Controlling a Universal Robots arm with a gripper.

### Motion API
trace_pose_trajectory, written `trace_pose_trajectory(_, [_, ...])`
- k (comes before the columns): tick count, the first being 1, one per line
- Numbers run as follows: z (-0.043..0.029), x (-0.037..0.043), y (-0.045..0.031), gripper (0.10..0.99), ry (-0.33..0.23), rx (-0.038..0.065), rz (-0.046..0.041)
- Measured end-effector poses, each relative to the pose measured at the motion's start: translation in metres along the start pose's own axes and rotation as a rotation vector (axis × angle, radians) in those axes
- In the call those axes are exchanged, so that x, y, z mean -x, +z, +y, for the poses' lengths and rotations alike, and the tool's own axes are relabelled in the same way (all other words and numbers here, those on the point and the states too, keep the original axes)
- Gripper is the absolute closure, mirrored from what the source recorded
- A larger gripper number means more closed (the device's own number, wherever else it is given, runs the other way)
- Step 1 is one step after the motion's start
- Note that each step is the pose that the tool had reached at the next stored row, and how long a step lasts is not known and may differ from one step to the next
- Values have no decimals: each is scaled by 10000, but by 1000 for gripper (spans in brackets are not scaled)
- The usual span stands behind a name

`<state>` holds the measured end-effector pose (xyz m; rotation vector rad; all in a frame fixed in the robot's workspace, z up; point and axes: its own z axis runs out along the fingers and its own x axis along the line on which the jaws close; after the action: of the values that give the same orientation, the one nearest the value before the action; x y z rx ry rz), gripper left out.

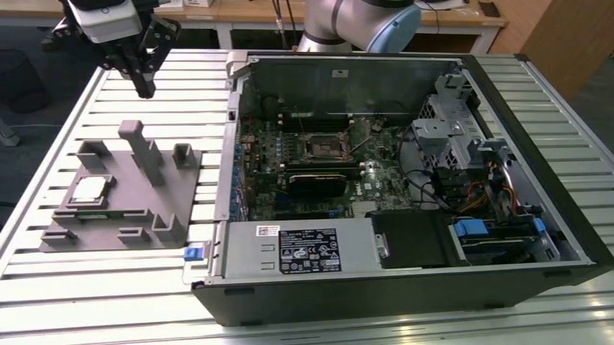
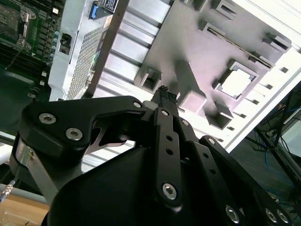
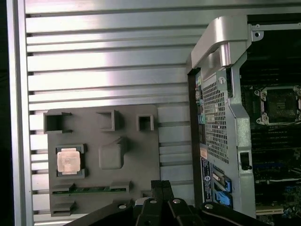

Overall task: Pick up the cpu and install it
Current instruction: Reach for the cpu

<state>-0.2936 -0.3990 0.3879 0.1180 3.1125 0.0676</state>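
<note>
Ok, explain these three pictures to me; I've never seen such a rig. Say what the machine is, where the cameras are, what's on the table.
It is one robot arm with an end effector, shut and holding nothing. The exterior view looks on from off the arm; both wrist views ride on it. On the slatted metal table stand a grey holder, with the cpu lying in it, and an open computer case showing its black socket.

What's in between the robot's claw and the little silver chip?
In the exterior view, a bit of table, then the tall posts of the grey holder, lie between the gripper and the chip.
</note>
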Motion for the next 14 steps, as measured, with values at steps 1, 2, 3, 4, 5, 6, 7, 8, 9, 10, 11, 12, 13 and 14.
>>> trace_pose_trajectory(1, [-1, -13, 0, 980, 0, 0, 0])
trace_pose_trajectory(2, [-2, -26, -1, 980, 1, -1, 0])
trace_pose_trajectory(3, [-3, -40, -1, 980, 1, 0, 1])
trace_pose_trajectory(4, [-4, -53, -1, 980, 0, 0, 0])
trace_pose_trajectory(5, [-5, -67, -1, 980, 0, 0, 0])
trace_pose_trajectory(6, [-6, -80, -1, 980, 0, 0, 0])
trace_pose_trajectory(7, [-7, -92, -1, 980, 0, 0, 0])
trace_pose_trajectory(8, [-8, -105, -1, 980, -1, 0, 0])
trace_pose_trajectory(9, [-9, -118, -2, 980, -1, 0, 0])
trace_pose_trajectory(10, [-10, -132, -2, 980, 0, 0, 0])
trace_pose_trajectory(11, [-11, -145, -2, 980, 0, 0, 0])
trace_pose_trajectory(12, [-12, -157, -2, 980, 1, 0, 0])
trace_pose_trajectory(13, [-13, -170, -2, 980, 0, 0, 0])
trace_pose_trajectory(14, [-14, -182, -3, 980, 0, -1, 1])
